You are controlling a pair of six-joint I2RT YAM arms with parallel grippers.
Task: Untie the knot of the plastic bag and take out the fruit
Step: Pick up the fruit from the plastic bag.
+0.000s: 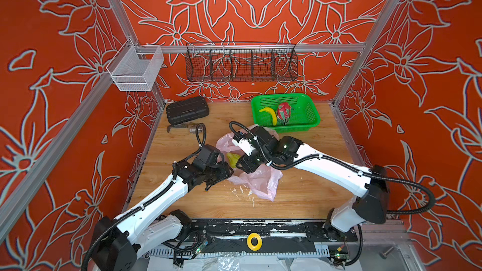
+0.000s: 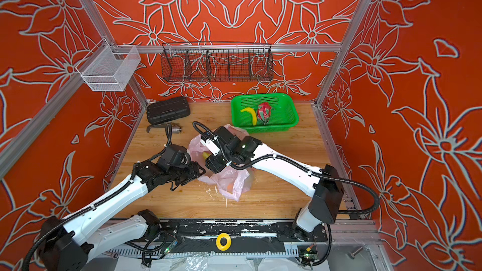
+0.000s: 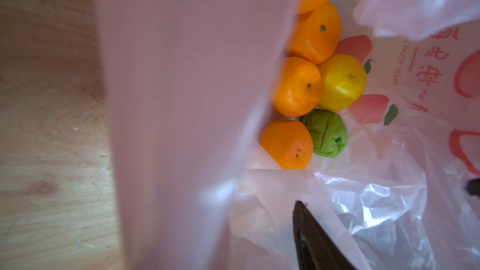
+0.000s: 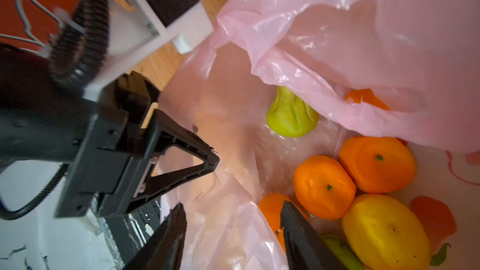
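- The desk (image 1: 300,191) carries the plastic bag (image 1: 260,181) at the centre of both top views. It lies slumped with its mouth open.
- No knot shows anywhere, so I judge the untying done and the taking-out in hand.
- The green basket (image 1: 305,125), up and right of the bag, holds the dragon fruit (image 1: 284,113) beside a banana (image 1: 270,116).
- The left gripper (image 3: 383,194) and right gripper (image 4: 233,205) meet at the bag's mouth, and both have their fingers parted and unclenched.
- Pink film lies between each pair of fingers, and the right pair straddles the bag's wall.
- Loose inside the bag lie the oranges (image 4: 324,185), a yellow fruit (image 4: 384,232), the pear (image 4: 291,118) and the bumpy green fruit (image 3: 326,133).
- The next move likely calls for one gripper to hold the rim back while the other reaches past the film. It should then close on a single fruit without snagging plastic.
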